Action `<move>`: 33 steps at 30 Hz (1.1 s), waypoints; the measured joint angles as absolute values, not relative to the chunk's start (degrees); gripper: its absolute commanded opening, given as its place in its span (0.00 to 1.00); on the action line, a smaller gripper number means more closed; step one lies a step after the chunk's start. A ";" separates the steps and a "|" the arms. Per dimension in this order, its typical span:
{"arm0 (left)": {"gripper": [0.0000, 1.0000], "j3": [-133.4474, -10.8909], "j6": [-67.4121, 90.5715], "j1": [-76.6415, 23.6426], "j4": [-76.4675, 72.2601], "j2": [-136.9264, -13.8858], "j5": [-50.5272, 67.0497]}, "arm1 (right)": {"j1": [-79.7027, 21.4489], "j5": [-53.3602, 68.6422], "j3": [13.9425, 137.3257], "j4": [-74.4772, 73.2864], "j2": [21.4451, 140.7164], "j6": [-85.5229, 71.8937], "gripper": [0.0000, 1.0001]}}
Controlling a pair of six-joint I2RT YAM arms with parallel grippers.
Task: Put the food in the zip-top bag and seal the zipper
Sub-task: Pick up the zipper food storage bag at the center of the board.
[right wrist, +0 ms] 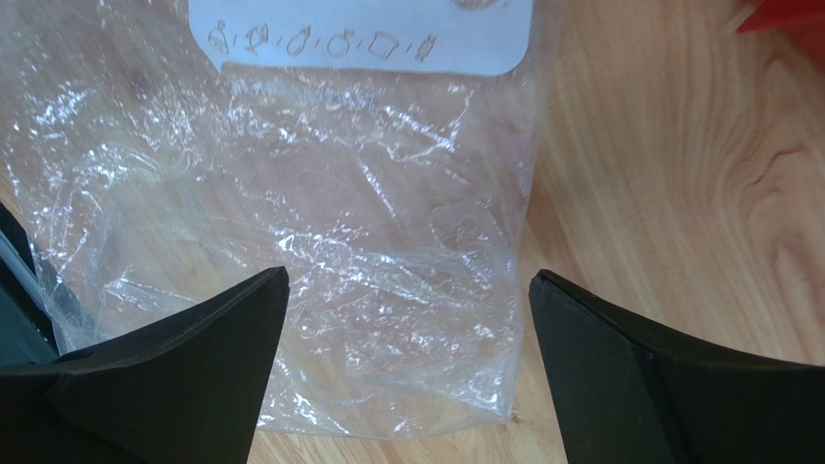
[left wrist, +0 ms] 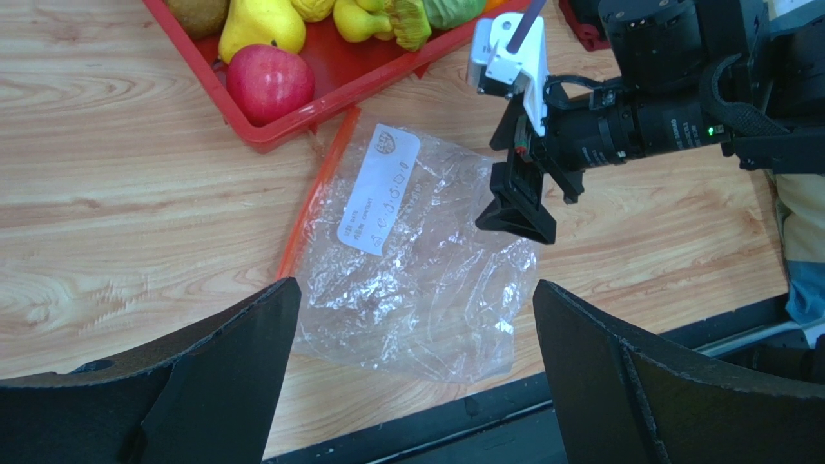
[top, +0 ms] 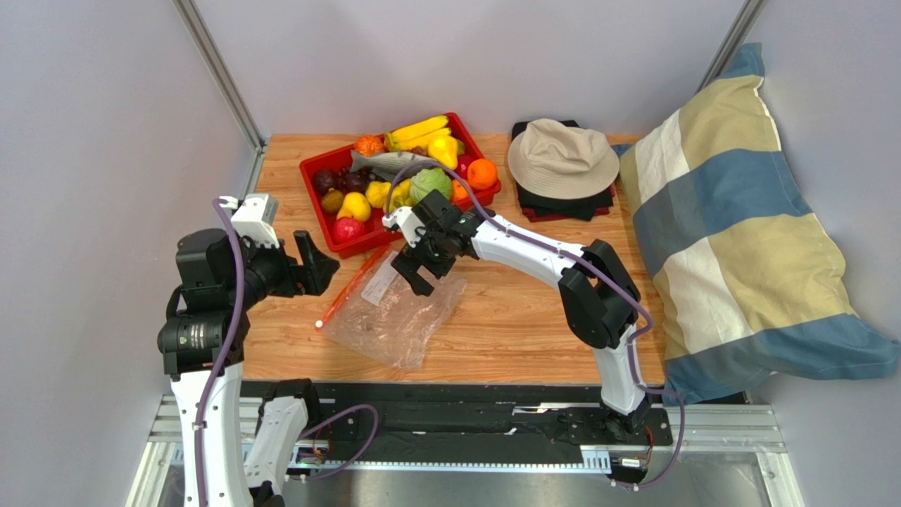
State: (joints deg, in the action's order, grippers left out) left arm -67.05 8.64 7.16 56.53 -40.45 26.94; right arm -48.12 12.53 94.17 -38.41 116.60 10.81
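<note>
1. Bag (top: 397, 312), clear crinkly plastic, lies flat on the wooden table (top: 508, 327), just beside the red tray (top: 320, 211) of glossy food (top: 430, 185); plain grey walls surround it.
2. Left wrist: left gripper (left wrist: 412, 290) spread wide, framing the bag; straight orange zipper (left wrist: 315, 198), white rectangular label (left wrist: 380, 188).
3. Right wrist: right gripper (right wrist: 407, 280) splayed wide over the wrinkled film, holding nothing.

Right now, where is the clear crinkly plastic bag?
The clear crinkly plastic bag lies on the wooden table, left of centre in the top view, on the near side of the red plastic tray, beneath the open right gripper.
</note>
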 measured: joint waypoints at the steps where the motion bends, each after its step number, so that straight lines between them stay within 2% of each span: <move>1: 0.99 -67.05 8.64 7.16 56.34 -40.45 26.94 | -47.90 12.69 94.91 -38.54 116.73 10.94 1.00; 12: 0.99 -67.05 10.07 7.16 54.78 -41.30 27.09 | -45.71 17.87 101.75 -37.98 124.11 11.42 0.96; 15: 0.99 -67.05 11.16 7.16 53.98 -41.89 27.79 | -45.80 19.66 101.43 -37.85 125.89 11.40 0.86; 16: 0.99 -67.05 11.55 7.16 53.78 -42.11 28.08 | -45.84 20.08 101.06 -37.80 125.97 11.42 0.70; 18: 0.99 -67.02 12.23 7.16 53.63 -42.46 28.40 | -45.89 21.32 100.16 -37.65 126.02 11.70 0.56; 20: 0.99 -67.02 12.82 7.16 53.41 -42.81 28.45 | -45.95 22.46 99.13 -37.08 125.97 11.88 0.32; 22: 0.99 -67.00 13.17 7.16 53.23 -43.22 28.45 | -45.95 23.38 96.66 -36.16 125.25 12.23 0.00; 27: 0.99 -66.06 13.15 7.16 52.64 -44.23 29.43 | -45.50 25.52 87.90 -36.07 118.61 13.37 0.00; 33: 0.98 -65.43 12.99 7.16 50.30 -44.69 33.17 | -42.19 30.74 77.54 -33.34 98.02 20.51 0.00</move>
